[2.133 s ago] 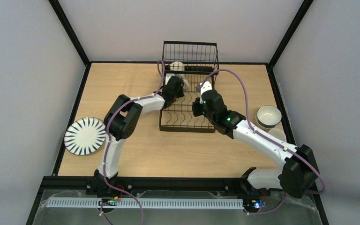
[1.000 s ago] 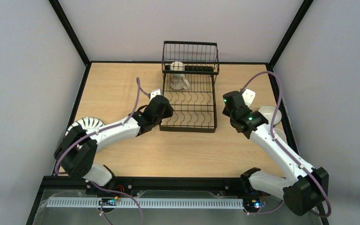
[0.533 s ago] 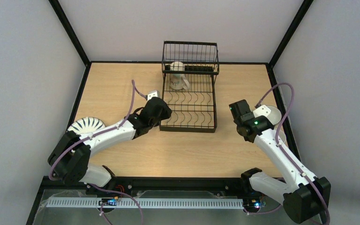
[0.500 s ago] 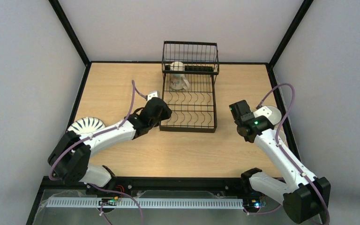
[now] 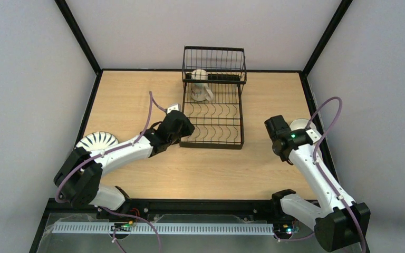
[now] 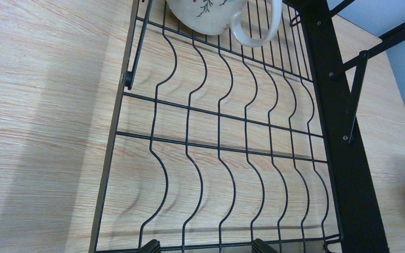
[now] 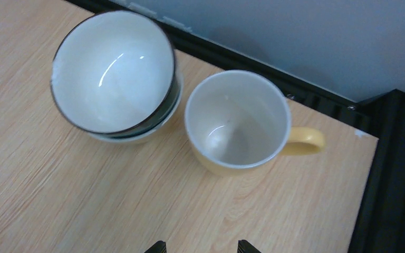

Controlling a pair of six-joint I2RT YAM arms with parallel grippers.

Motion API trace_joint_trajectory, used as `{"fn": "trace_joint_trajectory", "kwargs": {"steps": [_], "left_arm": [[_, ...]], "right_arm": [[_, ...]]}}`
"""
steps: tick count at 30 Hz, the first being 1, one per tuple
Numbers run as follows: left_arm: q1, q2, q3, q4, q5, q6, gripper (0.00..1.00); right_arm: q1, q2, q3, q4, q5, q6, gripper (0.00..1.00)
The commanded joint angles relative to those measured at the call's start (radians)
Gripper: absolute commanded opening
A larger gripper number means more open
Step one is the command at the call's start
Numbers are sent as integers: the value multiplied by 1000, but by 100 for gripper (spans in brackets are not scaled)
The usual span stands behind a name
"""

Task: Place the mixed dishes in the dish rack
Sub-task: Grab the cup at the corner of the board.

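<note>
Top view: the right arm [image 5: 316,174] is seen drawn farther from the dish rack [image 5: 211,145] than a moment ago; the left arm [image 5: 126,150] has drawn back too.

Left wrist: the left gripper [image 6: 205,245] is held spread and empty over the rack's slots, with the beige mug [image 6: 216,13] far ahead.

Right wrist: the right gripper [image 7: 200,246] is spread and empty; stacked bowls [image 7: 113,68] are seen ahead-left, the yellow mug [image 7: 237,121] ahead.

Glossy glazed bowl [image 7: 113,68] and mug [image 7: 237,124], black wire rack [image 6: 350,174], wood-grain table [image 7: 58,200]

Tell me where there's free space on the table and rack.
Free: slots of the dish rack in front of the beige mug; bare table between it and the near edge. Crowded: right edge, stacked bowls beside the yellow mug.
</note>
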Motion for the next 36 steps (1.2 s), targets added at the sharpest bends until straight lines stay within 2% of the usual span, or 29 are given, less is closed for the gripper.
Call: {"fn": "trace_joint_trajectory", "kwargs": {"steps": [1,7,18,28,36], "left_arm": [[-5,-11,0,2,14,11,99],[-5,-12,2,0,22,22,99],[-5,-17,-1,-5,35,31,99],[-5,-1,5,16,35,26,99],[-5,3,5,39,32,22,99]], "right_arm": [[-38,-20,38,-76,74,44,77],[-100,-29,37,-69,117,5,76],[-349,-54,-17,205,60,-289,74],[-359,15,-19,412,-101,-565,75],[-419,55,-28,447,-162,-644,76]]}}
